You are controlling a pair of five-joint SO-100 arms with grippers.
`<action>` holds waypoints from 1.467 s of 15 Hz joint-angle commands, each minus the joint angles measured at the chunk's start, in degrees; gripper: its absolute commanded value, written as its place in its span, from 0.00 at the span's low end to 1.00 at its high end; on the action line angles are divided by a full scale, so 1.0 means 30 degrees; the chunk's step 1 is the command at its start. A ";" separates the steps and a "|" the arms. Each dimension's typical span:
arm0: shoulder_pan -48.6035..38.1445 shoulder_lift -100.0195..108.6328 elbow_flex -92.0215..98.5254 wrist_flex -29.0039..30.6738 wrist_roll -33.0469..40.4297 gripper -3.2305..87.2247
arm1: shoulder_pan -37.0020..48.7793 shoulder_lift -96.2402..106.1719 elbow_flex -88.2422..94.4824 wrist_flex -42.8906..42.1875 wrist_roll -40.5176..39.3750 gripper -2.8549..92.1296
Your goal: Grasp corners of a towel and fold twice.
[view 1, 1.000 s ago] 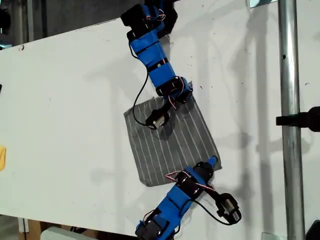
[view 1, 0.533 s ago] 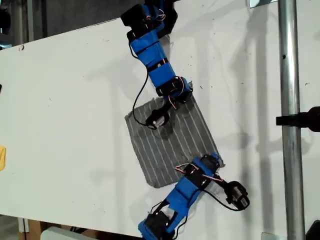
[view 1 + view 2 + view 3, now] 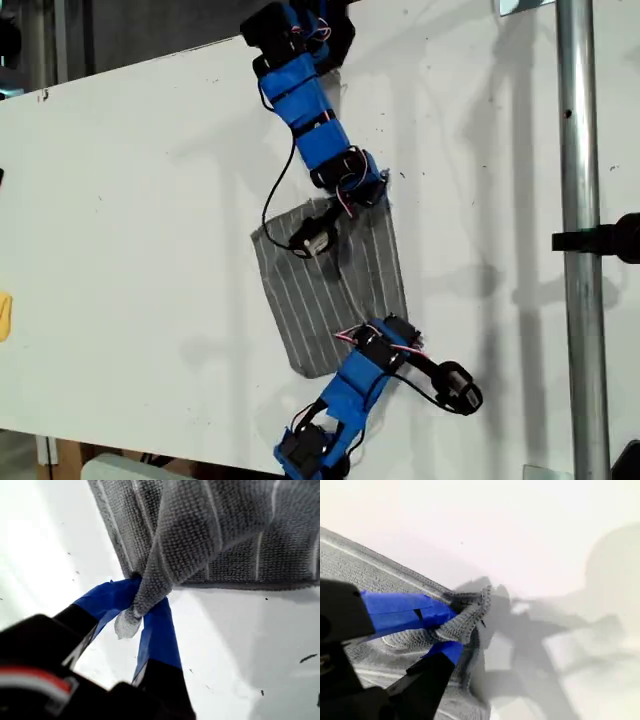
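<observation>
FYI, the towel (image 3: 320, 290) lay on the table (image 3: 130, 200), just toward 5 o'clock of centre in the exterior view. It was flat except along its 3 o'clock edge.

Handling, my read: thin, soft and light with no stiffness. It will sag and drag rather than hold shape, and the weave looked grippy enough not to slip. Hold it by the corner tips only. A mid-edge hold would bunch it.

My first gripper (image 3: 142, 607) was pressed together on one corner (image 3: 127, 622). The tip poked out behind the jaws and the cloth rose off the table from there.

My second gripper (image 3: 452, 630) was likewise pinching a corner (image 3: 470, 617), with cloth bunched between the blue jaws and bare table beyond.

In the exterior view, one arm (image 3: 305, 110) met the towel at its 1 o'clock corner and the other arm (image 3: 350, 395) at its 5 o'clock corner. You can't tell from the wrist views which arm is first.

First fold not laid yet. I'd judge the next move is carrying both corners toward 9 o'clock together, so the edge stays taut.
</observation>
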 commanded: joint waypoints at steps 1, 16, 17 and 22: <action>0.0615 0.4482 0.0000 0.1553 -0.0088 0.01 | -0.1055 0.2754 -0.2314 0.2578 0.0264 0.03; -0.4922 1.2891 0.6328 0.1611 0.3691 0.01 | 0.4189 0.5918 -0.1611 0.2490 -0.4541 0.03; -0.6240 1.3945 0.7764 0.1523 0.4189 0.01 | 0.5625 0.5889 -0.1113 0.2168 -0.5449 0.03; -1.1045 1.7813 1.3125 -0.0176 0.6943 0.01 | 1.0723 0.5420 -0.1260 0.0352 -1.0576 0.03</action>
